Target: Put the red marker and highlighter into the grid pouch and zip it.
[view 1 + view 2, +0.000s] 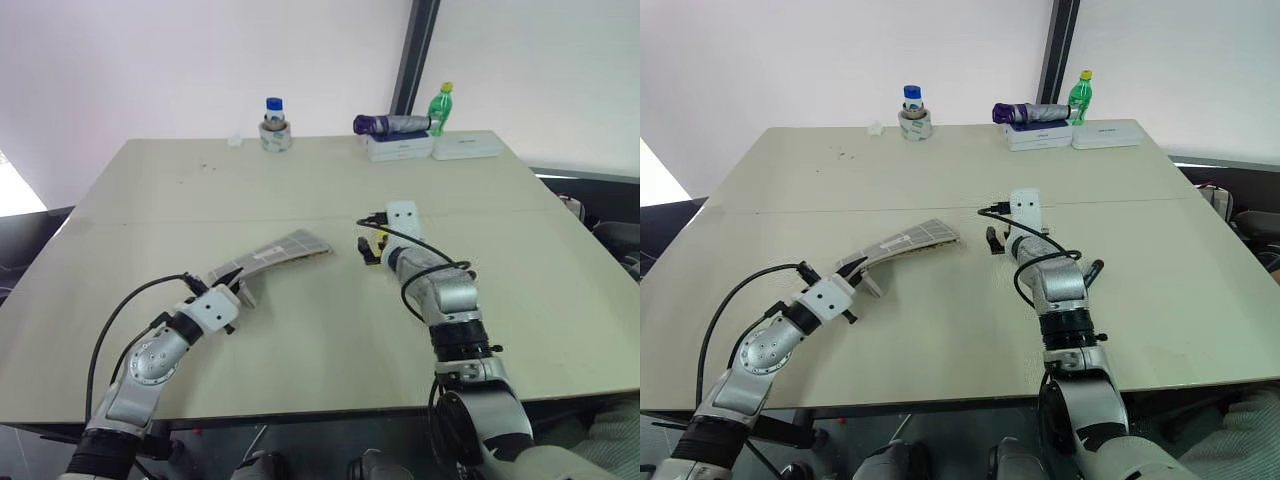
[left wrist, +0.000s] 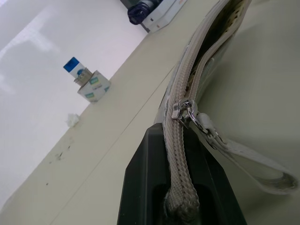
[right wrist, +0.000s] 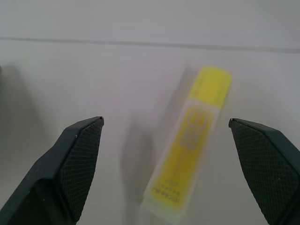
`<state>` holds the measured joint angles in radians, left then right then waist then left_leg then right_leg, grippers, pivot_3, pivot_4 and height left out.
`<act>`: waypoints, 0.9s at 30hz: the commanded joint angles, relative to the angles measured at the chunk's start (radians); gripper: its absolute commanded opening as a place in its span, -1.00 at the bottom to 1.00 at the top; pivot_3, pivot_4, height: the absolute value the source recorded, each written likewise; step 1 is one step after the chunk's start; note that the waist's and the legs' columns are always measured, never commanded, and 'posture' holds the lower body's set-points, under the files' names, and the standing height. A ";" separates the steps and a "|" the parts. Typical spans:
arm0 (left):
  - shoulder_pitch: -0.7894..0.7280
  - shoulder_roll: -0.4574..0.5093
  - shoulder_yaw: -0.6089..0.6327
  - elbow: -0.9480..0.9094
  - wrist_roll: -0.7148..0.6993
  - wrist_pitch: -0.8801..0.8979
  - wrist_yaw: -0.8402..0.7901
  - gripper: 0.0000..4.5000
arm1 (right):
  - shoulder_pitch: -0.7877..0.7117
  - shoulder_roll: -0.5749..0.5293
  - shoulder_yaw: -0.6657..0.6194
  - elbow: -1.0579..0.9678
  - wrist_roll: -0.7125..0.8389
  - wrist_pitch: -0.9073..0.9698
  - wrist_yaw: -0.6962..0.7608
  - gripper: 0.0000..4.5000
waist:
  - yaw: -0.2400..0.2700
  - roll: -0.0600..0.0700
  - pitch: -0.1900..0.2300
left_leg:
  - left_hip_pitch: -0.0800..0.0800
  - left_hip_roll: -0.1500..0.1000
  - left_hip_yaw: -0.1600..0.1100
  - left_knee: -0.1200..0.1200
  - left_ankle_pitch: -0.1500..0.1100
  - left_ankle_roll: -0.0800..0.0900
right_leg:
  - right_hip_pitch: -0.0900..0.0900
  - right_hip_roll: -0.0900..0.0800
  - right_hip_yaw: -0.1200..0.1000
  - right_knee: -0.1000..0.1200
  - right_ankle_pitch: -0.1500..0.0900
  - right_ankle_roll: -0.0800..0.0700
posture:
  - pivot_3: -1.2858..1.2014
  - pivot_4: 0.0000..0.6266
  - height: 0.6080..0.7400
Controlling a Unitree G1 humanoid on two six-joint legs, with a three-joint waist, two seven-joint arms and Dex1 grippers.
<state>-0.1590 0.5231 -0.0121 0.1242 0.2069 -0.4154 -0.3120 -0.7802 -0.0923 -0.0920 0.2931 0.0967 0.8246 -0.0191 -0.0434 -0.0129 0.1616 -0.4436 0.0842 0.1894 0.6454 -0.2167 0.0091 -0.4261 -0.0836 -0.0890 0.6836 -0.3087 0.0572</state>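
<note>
I am pinching one end of the grid pouch (image 1: 270, 256) in my left gripper (image 1: 234, 292), its fingers closed on the zipper tape, so the pouch is slanting up off the table (image 1: 300, 190) with its mouth gaping open past the zipper pull (image 2: 185, 110). My right gripper (image 3: 166, 176) is hanging over the highlighter (image 3: 190, 140), jaws spread wide and holding nothing; the yellow pen is lying flat on the table between my right fingertips (image 3: 77, 159), a little nearer one than the other and skewed across the gap.

I judge the step in hand to be picking up the highlighter. To do it well I should be centring the jaws on the middle of the barrel, turning the wrist so the pads close across its width, then sinking until they are straddling it before squeezing. I cannot make out the red marker.
</note>
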 commanded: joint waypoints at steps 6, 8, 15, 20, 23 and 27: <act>-0.005 0.004 0.015 -0.044 0.003 0.001 0.019 -1.00 | 0.016 0.009 0.027 0.028 -0.046 -0.036 -0.037 0.75 | -0.001 0.000 0.000 | 0.000 0.000 0.000 0.000 0.000 0.000 | 0.000 0.000 0.000 0.000 0.000 0.000 | 0.03 -0.52 0.97; -0.006 0.004 0.015 -0.043 0.000 0.000 0.018 -1.00 | 0.027 0.014 0.033 0.018 -0.044 -0.034 -0.030 0.41 | -0.001 0.000 0.000 | 0.000 0.000 0.000 0.000 0.000 0.000 | 0.000 0.000 0.000 0.000 0.000 0.000 | 0.03 -0.52 0.97; -0.022 0.004 0.009 -0.037 0.001 0.002 0.014 -1.00 | 0.035 -0.004 0.052 -0.009 -0.053 -0.065 -0.007 -0.60 | 0.000 0.000 0.000 | 0.000 0.000 0.000 0.000 0.000 0.000 | 0.000 0.000 0.000 0.000 0.000 0.000 | 0.03 -0.52 0.97; -0.025 0.003 0.009 -0.033 -0.001 0.002 0.014 -1.00 | 0.062 -0.140 0.156 -0.117 -0.065 -0.247 0.227 -0.60 | 0.001 0.000 0.000 | 0.000 0.000 0.000 0.000 0.000 0.000 | 0.000 0.000 0.000 0.000 0.000 0.000 | 0.03 -0.52 0.97; -0.029 0.005 0.008 -0.026 -0.003 0.000 0.012 -1.00 | 0.123 -0.253 0.185 -0.228 -0.002 -0.367 0.458 -0.60 | -0.001 0.000 0.000 | 0.000 0.000 0.000 0.000 0.000 0.000 | 0.000 0.000 0.000 0.000 0.000 0.000 | 0.03 -0.52 0.97; -0.044 0.006 0.005 -0.004 -0.005 -0.006 0.010 -1.00 | 0.221 -0.412 0.197 -0.402 0.141 -0.416 0.802 -0.60 | 0.002 0.000 0.000 | 0.000 0.000 -0.001 0.000 0.000 0.001 | 0.000 0.000 0.000 0.000 0.000 0.000 | 0.03 -0.52 0.97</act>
<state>-0.1849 0.5225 -0.0189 0.1259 0.2072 -0.4036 -0.3059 -0.5681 -0.4829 0.0982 -0.0267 0.1824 0.4459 0.6663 -0.0417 -0.0129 0.1616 -0.4431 0.0843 0.1883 0.6452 -0.2182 0.0117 -0.4257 -0.0830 -0.0891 0.6834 -0.3088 0.0575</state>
